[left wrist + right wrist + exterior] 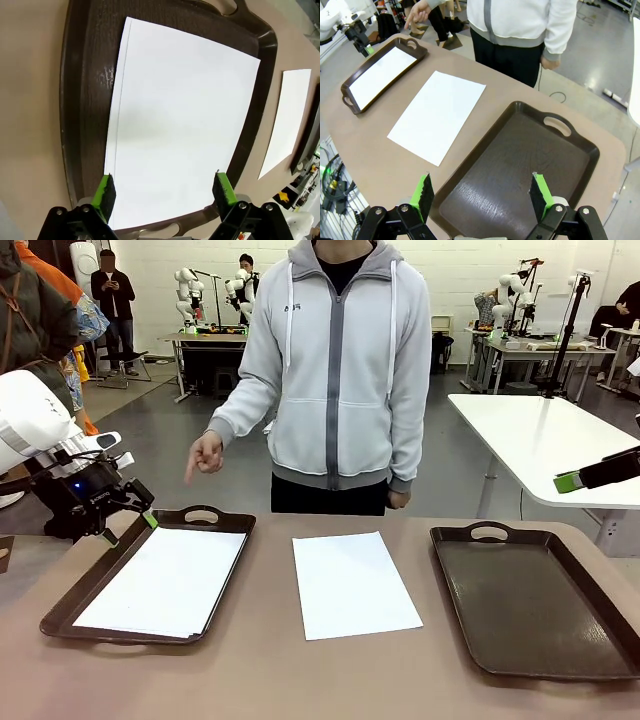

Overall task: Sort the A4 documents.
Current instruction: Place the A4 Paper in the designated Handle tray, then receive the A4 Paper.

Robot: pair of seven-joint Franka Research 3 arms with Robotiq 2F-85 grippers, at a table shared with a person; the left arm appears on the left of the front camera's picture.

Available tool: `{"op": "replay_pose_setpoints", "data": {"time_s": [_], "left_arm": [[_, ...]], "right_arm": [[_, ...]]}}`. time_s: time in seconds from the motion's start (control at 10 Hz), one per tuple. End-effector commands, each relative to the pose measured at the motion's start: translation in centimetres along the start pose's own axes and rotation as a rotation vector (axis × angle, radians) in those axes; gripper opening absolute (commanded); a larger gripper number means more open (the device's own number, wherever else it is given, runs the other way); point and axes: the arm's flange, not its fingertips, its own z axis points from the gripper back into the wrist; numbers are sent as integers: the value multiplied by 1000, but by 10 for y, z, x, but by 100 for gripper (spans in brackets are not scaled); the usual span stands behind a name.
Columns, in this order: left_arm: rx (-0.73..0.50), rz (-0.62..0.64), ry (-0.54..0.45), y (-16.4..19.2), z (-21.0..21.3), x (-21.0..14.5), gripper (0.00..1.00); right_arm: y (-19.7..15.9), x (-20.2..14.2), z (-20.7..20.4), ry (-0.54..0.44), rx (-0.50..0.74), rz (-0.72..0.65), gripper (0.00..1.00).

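Left tool (164,186) hangs over the left tray (70,615) out at 9 o'clock, green pads spread wide, pinching nothing. Under it white A4 documents (165,580) lie flat inside the tray. There are at least two, going by the doubled long edge in the left wrist view. One more loose sheet (352,583) lies on the counter (270,670) dead centre, apart from both trays. The right tray (530,610) at 3 o'clock is bare, and the right tool (482,195) hovers above it, jaws spread and empty. At 12 o'clock the person's hand (205,455) points a finger down toward the left tray.

That centre sheet looks next. It's thin and flat, so the pads have nothing to bite. Best bet is to come down at a corner, press lightly and drag to buckle an edge up before pinching. There is open counter on either side of it, but the raised tray rims and handles call for lifting the sheet over them, not sliding it.
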Motion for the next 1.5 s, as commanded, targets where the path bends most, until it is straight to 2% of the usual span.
{"op": "replay_pose_setpoints", "data": {"time_s": [0.0,0.1,0.2,1.4], "left_arm": [[-23,61,10,-2,-2,-9,100],[-114,67,40,-9,-4,-17,100],[-3,13,5,0,-2,-1,100],[-3,13,5,0,-2,-1,100]], "right_arm": [[0,0,-2,-2,9,-2,100],[0,0,-2,-2,9,-2,100],[0,0,-2,-2,9,-2,100],[0,0,-2,-2,9,-2,100]]}}
